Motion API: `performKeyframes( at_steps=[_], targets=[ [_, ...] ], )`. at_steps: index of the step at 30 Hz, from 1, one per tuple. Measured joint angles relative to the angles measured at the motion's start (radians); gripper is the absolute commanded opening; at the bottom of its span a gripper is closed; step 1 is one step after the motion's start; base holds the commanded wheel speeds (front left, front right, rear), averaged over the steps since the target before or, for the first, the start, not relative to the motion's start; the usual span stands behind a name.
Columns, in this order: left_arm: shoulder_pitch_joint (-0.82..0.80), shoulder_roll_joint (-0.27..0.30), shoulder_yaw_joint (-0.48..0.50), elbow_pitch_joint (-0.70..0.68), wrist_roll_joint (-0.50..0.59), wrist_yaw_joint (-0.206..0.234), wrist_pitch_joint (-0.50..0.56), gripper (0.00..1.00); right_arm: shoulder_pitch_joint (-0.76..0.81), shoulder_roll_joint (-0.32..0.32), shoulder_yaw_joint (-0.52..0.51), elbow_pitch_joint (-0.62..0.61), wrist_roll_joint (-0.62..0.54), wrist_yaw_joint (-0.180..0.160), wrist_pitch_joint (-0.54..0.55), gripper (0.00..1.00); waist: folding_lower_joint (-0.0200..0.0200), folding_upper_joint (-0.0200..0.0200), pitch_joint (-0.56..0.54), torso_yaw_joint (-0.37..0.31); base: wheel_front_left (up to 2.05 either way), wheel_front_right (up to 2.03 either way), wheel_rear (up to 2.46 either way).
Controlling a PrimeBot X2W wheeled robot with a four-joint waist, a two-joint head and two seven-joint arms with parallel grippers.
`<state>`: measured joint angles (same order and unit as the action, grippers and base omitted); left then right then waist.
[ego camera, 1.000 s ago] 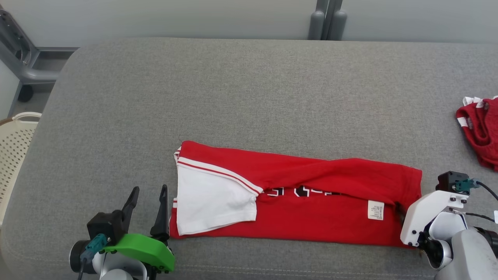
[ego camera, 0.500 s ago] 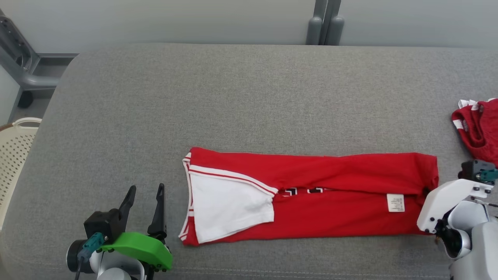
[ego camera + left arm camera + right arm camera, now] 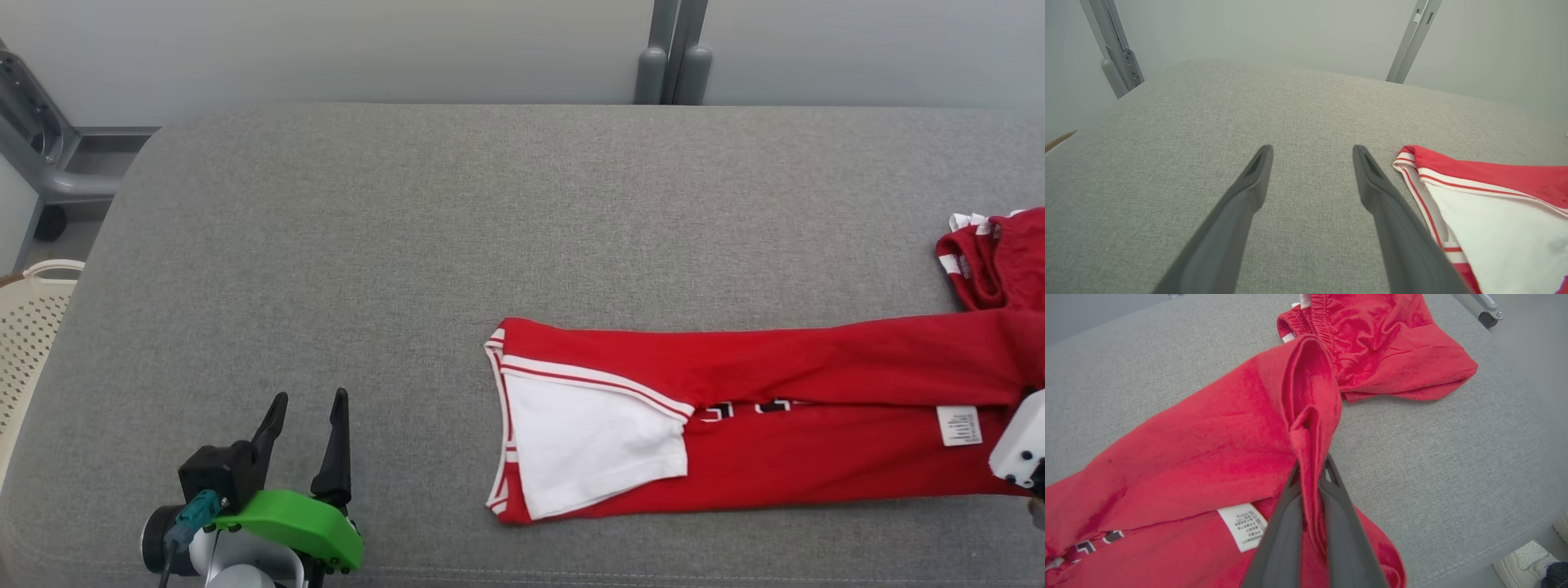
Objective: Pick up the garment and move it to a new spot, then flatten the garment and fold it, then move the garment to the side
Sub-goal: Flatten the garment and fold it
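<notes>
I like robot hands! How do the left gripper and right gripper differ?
The left gripper is open and empty; the right gripper is shut, pinching the long red garment. The left gripper sits apart from the garment; the right gripper touches it. Both have long dark fingers.

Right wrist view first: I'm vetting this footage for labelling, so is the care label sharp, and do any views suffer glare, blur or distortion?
Right wrist view: care label print shows as rows but is too soft to read; no glare on the red garment. Left wrist view: left gripper looms large, soft-edged near the lens. Head view: even light, faint shadows, sharp.
</notes>
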<state>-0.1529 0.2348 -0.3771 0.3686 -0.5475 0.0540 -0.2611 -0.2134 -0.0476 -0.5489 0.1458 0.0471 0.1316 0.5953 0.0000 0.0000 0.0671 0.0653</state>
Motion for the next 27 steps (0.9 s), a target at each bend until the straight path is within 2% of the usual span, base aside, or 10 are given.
performKeyframes(
  at_steps=[5, 11, 17, 27],
  targets=[
    [0.001, 0.0, 0.001, 0.002, -0.001, -0.001, 0.0, 1.0, 0.006, -0.001, -0.049, -0.056, -0.02, 0.0, 0.021, 0.0, 0.0, 0.0, -0.009, 0.001, 0.0, 0.0, 0.0],
    [0.013, 0.002, -0.003, -0.002, -0.002, 0.002, 0.0, 1.0, 0.037, -0.001, 0.023, -0.075, 0.054, 0.0, 0.054, 0.0, 0.0, 0.0, -0.022, 0.003, 0.0, 0.0, 0.0],
    [0.019, 0.003, -0.011, -0.003, -0.005, 0.003, 0.004, 1.0, 0.068, -0.001, 0.179, -0.084, 0.198, -0.001, 0.068, 0.0, 0.0, 0.0, -0.035, 0.006, 0.0, 0.0, 0.0],
    [0.025, 0.01, -0.019, -0.007, -0.008, 0.007, 0.006, 1.0, 0.055, -0.002, 0.481, -0.024, 0.267, -0.001, 0.072, 0.0, 0.0, 0.0, -0.049, 0.008, 0.0, 0.0, 0.0]
  ],
)
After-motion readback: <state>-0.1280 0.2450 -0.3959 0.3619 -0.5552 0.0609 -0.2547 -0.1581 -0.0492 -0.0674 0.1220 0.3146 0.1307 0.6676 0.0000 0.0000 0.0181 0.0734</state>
